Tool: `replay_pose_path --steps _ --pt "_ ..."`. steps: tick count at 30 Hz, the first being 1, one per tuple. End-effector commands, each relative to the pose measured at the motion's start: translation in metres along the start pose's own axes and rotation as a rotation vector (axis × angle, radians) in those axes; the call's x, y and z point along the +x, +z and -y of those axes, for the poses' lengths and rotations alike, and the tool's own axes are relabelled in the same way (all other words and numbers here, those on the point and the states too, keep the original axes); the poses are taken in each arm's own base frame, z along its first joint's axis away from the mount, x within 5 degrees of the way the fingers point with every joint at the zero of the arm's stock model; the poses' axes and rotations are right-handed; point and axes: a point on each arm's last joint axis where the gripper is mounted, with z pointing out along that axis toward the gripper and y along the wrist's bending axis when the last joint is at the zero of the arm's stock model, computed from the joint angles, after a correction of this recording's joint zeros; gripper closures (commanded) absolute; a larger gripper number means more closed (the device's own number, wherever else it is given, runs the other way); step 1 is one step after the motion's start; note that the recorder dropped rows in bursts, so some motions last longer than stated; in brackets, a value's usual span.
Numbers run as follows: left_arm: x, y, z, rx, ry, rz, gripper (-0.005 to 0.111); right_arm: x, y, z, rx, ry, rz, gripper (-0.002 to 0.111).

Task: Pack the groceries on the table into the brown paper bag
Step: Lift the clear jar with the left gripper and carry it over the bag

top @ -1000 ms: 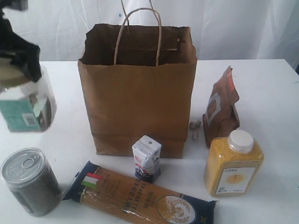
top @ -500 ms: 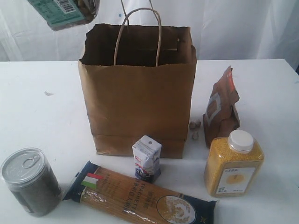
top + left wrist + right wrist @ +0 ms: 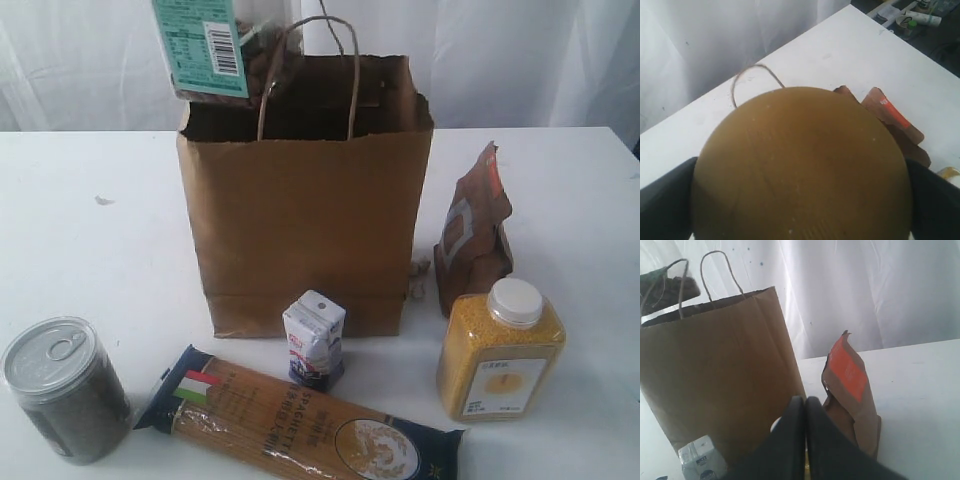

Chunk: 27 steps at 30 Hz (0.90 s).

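Note:
A clear jar (image 3: pixel 215 45) with a green label hangs at the top left corner of the brown paper bag (image 3: pixel 305 200), touching its handle. My left gripper holds this jar; its olive-gold lid (image 3: pixel 800 165) fills the left wrist view, with a dark finger (image 3: pixel 662 200) on each side. On the table (image 3: pixel 90 250) stand the tin can (image 3: pixel 65 390), spaghetti packet (image 3: pixel 300 425), small carton (image 3: pixel 315 340), yellow-grain bottle (image 3: pixel 500 355) and brown pouch (image 3: pixel 472 235). My right gripper (image 3: pixel 806 405) is shut and empty, low in front of the pouch (image 3: pixel 850 390) and bag (image 3: pixel 715 370).
A white curtain hangs behind the table. A few small brownish bits (image 3: pixel 418 275) lie at the bag's right base. The left wrist view shows clutter (image 3: pixel 920 15) beyond the table's far corner.
The jar in my left gripper rose from low on the left, then moved right and down to the bag's mouth. The bag's top and handle shifted slightly. The right gripper is unchanged.

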Motion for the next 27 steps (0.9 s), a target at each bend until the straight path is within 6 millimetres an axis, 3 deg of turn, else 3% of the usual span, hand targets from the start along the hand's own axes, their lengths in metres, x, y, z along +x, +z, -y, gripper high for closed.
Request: replay_pose_path --steps 1,7,12,27 --pt "-0.013 -0.013 0.005 -0.02 0.027 0.091 0.107 0.001 0.0 0.0 0.003 -0.013 0.007 0.108" --pt "-0.014 -0.031 -0.004 -0.153 0.027 0.083 0.107 0.001 0.0 0.0 0.003 -0.013 0.007 0.108" --pt "-0.019 -0.029 -0.004 -0.158 0.032 0.127 0.107 0.001 0.0 0.0 0.003 -0.013 0.007 0.108" --pt "-0.013 0.046 -0.011 -0.012 0.012 0.024 0.107 0.001 0.0 0.0 0.003 -0.013 0.007 0.108"
